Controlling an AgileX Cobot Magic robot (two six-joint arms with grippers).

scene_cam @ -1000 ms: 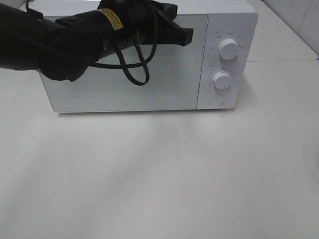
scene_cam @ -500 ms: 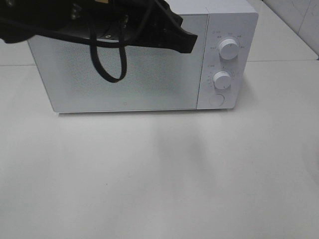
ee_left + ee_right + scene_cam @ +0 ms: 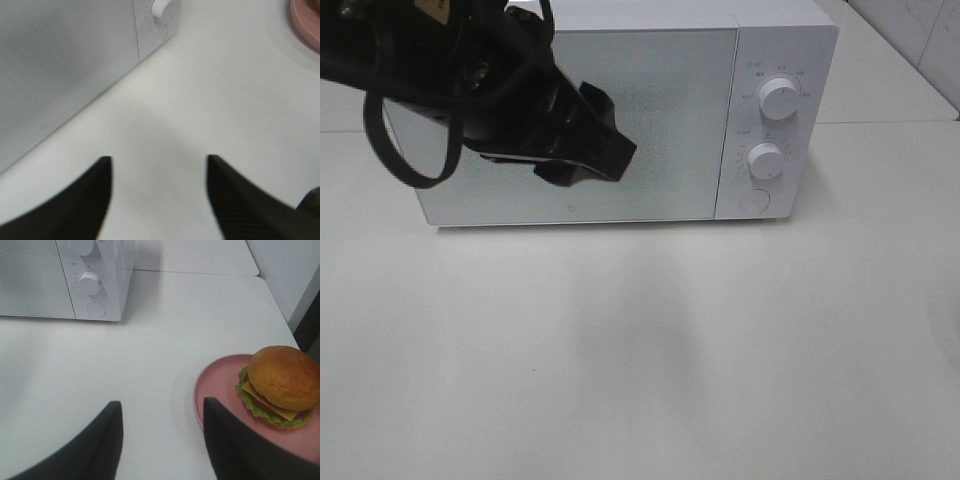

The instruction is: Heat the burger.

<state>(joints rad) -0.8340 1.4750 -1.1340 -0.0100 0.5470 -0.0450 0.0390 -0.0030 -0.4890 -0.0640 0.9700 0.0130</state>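
The broad white tabletop [image 3: 640,360] fills the scene, and at its back stands the boxy white microwave oven [image 3: 620,110], speckled grey door [image 3: 650,120] shut flat against the body. In front of that door hangs the black left arm, which half a second ago was up along the oven's top edge and has now swung down and across the glass. Its left gripper [image 3: 157,200] has just parted: in the wrist view the two dark fingers stand well apart over bare table, nothing between them. My read is that it's lining up to get the door open, the first step, since nothing is inside yet.

Over on the right, the right gripper [image 3: 160,440] hovers with its jaws spread too, empty. Just beside it sits the round pink plate [image 3: 210,390], and on that plate the golden-bun burger [image 3: 280,385] with lettuce, cheese and tomato showing, untouched and well apart from the oven. Smallest of all, two round white dials [image 3: 778,98] and a push button [image 3: 754,201] on the panel.
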